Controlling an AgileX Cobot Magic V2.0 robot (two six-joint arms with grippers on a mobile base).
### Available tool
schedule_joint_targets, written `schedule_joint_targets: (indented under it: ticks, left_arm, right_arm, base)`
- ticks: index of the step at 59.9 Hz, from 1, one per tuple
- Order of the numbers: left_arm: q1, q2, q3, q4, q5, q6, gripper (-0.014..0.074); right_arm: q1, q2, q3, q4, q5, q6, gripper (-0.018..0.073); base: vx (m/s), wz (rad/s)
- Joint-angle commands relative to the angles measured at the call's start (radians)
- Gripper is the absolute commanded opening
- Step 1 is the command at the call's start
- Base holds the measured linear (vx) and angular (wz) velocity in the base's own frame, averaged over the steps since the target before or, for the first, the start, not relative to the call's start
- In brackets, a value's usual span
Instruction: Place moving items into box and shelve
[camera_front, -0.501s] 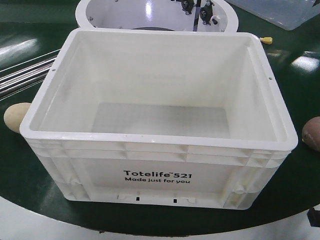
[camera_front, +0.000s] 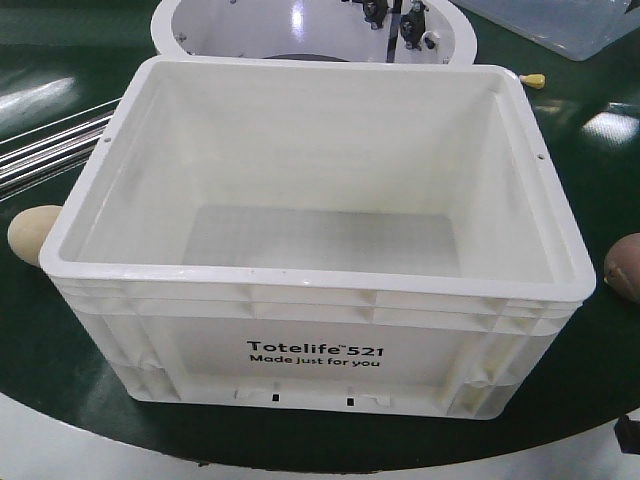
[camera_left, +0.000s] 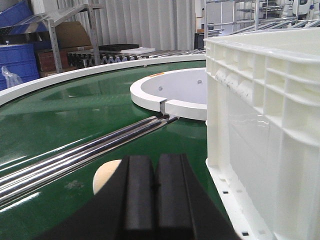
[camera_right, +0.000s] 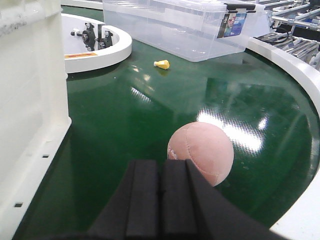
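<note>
With both tools' fingers pressed together on nothing, the pale yellow lump (camera_left: 105, 176) lies just ahead-left of the left tool (camera_left: 155, 165) beside the white Totelife crate (camera_front: 310, 340), and the pinkish-brown lump (camera_right: 202, 149) lies just ahead-right of the right tool (camera_right: 160, 167) on the green bench (camera_right: 150, 100), each arm nearest its own.

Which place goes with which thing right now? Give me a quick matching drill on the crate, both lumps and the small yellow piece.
Things:
1. white crate
2. pale yellow lump
3. pinkish-brown lump
4. small yellow piece

Places:
A. beside the crate's right wall
B. centre of the front view, nothing inside
C. beyond the crate's far right corner
D. beside the crate's left wall

Pairs: 1-B, 2-D, 3-A, 4-C
</note>
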Motion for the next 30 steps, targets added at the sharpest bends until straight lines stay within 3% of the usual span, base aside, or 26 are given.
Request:
schedule_joint_targets:
  ticks: [1,11,22,30]
  left_arm:
    - [-0.004,0.003,0.018,-0.009,-0.081,-0.005,-0.0006]
    - [-0.004,0.003,0.018,-0.009,-0.08,-0.005,-0.0006]
    - [-0.004,0.003,0.018,-0.009,-0.08,-0.005,-0.0006]
    - [-0.004,0.003,0.018,-0.009,-0.08,-0.005,-0.0006]
  right_arm:
    - [-0.006,-0.024,0.005,-0.002,-0.08,0.001,-0.0008]
    - [-0.006,-0.024,0.005,-0.012,-0.08,-0.008,-0.0009]
    - [-0.006,-0.024,0.004,-0.178,-0.136,-0.126,-0.0009]
    - [-0.006,-0.024,0.004,-0.211,-0.229,-0.128,-0.0009]
  base:
    - [0.0,0.0]
    - [0.0,0.0]
    - [0.0,0.0]
    - [0.0,0.0]
